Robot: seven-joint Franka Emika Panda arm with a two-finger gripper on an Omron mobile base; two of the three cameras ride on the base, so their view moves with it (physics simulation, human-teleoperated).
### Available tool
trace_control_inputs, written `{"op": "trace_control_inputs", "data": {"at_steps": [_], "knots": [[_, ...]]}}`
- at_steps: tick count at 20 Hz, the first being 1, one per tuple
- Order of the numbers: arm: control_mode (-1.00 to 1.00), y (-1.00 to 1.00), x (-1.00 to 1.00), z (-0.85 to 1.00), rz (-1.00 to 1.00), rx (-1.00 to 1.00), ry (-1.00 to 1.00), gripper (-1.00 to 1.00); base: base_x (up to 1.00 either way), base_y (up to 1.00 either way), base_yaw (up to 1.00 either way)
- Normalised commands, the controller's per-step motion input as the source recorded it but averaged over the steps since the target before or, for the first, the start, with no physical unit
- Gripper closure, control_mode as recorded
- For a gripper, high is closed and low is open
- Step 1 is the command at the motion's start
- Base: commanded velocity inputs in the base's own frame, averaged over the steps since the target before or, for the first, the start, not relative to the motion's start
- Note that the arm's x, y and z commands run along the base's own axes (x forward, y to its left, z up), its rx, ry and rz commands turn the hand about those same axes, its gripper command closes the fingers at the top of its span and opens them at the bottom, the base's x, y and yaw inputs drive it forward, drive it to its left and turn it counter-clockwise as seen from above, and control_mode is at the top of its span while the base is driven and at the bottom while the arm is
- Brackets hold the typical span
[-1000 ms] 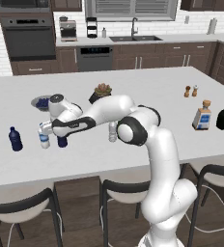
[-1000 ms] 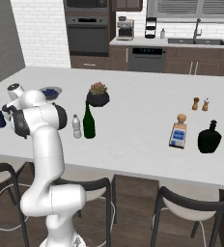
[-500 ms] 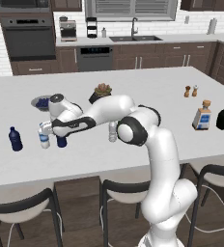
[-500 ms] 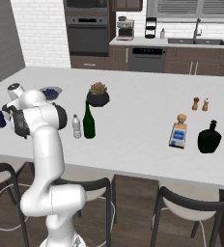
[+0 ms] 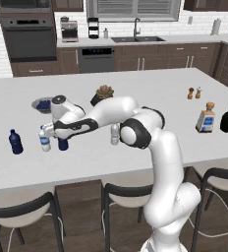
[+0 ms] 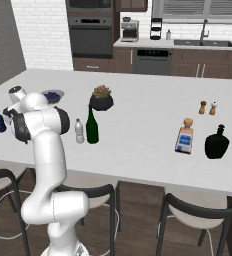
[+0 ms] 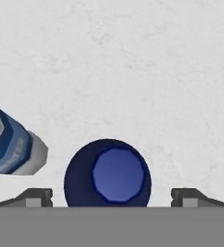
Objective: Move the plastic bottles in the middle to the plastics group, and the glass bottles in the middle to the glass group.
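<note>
Claw (image 7: 112,195) spread wide around the dark blue plastic bottle (image 7: 107,173), apparently just placed beside the blue-labelled bottle (image 7: 10,142); lifting clear seems next.

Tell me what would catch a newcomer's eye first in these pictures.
The white robot arm stretches across the white island counter to its left end, its gripper open around a small dark blue plastic bottle standing beside a clear bottle with a blue label. Mid-counter, a tall dark green glass bottle stands next to a small clear greyish bottle.
</note>
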Motion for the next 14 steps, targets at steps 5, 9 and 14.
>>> {"op": "trace_control_inputs", "data": {"at_steps": [5, 9, 14], "knots": [[-1.0, -0.12, -0.03, 0.29, 0.0, 0.06, -0.01, -1.0, 0.0, 0.0, 0.0], [-1.0, -0.04, -0.17, 0.55, 0.01, 0.06, -0.01, -1.0, 0.0, 0.0, 0.0], [-1.0, -0.01, -0.17, 0.61, 0.01, 0.07, -0.05, -1.0, 0.0, 0.0, 0.0]]}}
